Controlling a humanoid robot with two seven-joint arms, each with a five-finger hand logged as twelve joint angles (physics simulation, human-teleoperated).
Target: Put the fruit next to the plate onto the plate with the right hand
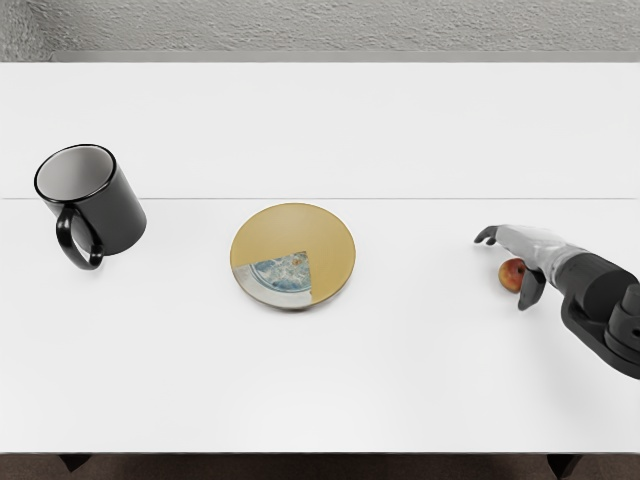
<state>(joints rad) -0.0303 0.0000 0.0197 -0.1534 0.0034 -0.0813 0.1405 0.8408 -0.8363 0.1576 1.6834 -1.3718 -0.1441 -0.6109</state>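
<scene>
- Over on the right side of the table (420, 380), the right hand (527, 250) sits just above a small red-yellow fruit (511, 272), looks like an apple.
- Fingers are spread out, with the thumb hanging down on the near side of the fruit and the other fingers reaching past it to the left. Nothing is gripped as far as I can see, and I can't tell if any finger is touching it.
- The fruit is on the table, well apart from the gold plate (310, 235) in the middle, so nothing has been delivered yet.
- My read: this is the reach/pre-grasp step.
- Next it needs to close around the fruit without nudging it away (round, will roll), lift, carry it left and set it down on the plate.
- A black mug (90, 200) stands far left, out of the way.
- No left arm showing.
</scene>
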